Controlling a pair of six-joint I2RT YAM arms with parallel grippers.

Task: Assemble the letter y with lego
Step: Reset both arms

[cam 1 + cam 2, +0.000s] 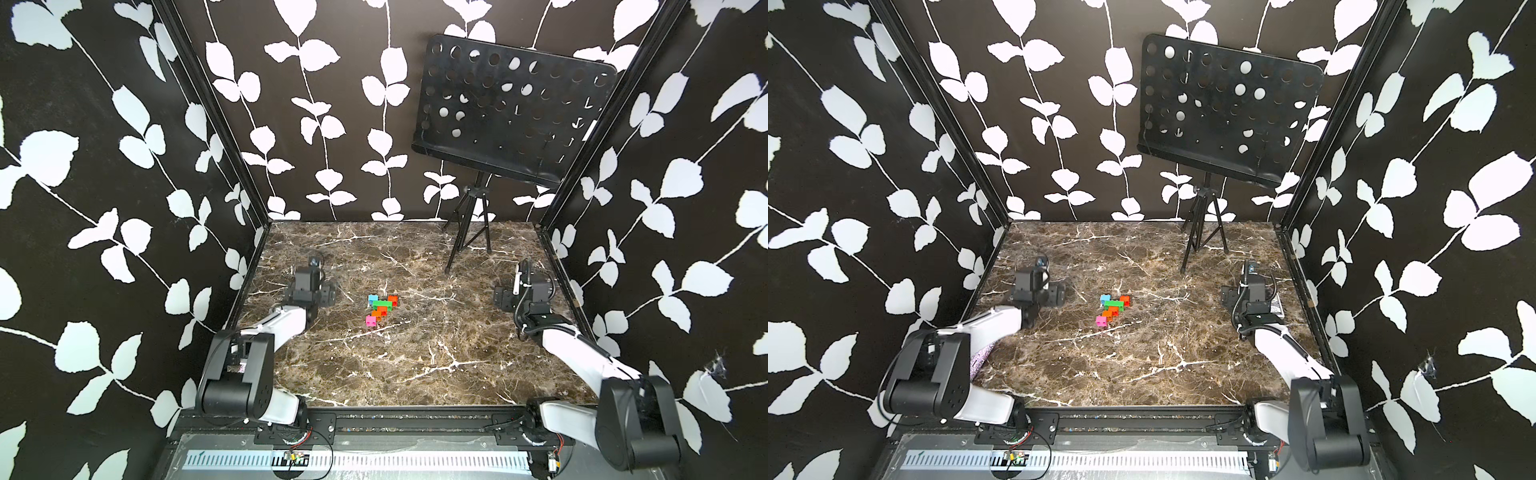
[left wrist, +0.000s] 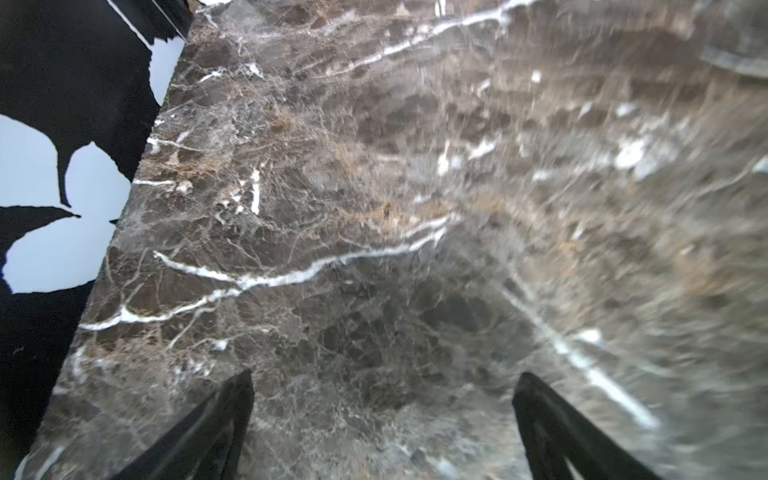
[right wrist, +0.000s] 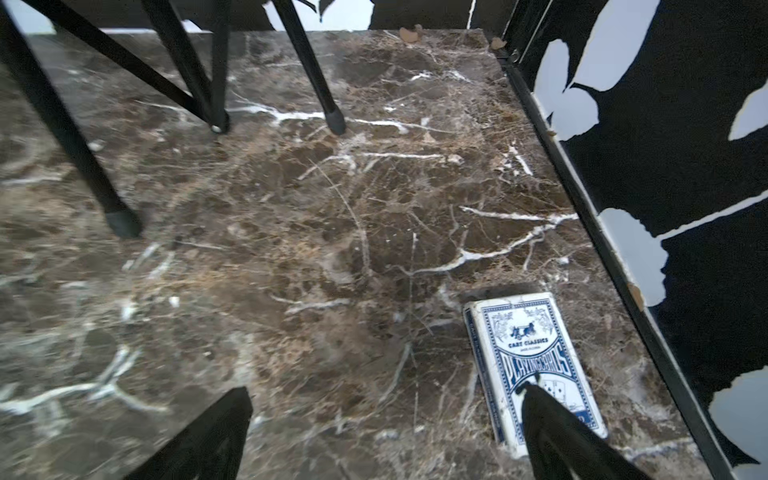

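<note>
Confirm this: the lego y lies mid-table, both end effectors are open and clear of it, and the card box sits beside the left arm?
Wrong arm: the right wrist view shows the card box by the right end effector. The rest is correct.

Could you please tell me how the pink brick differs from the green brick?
The green brick is a long bar; the pink brick is a small square. Green lies across the middle of the letter y; pink ends its tail. Both are joined into that figure.
</note>
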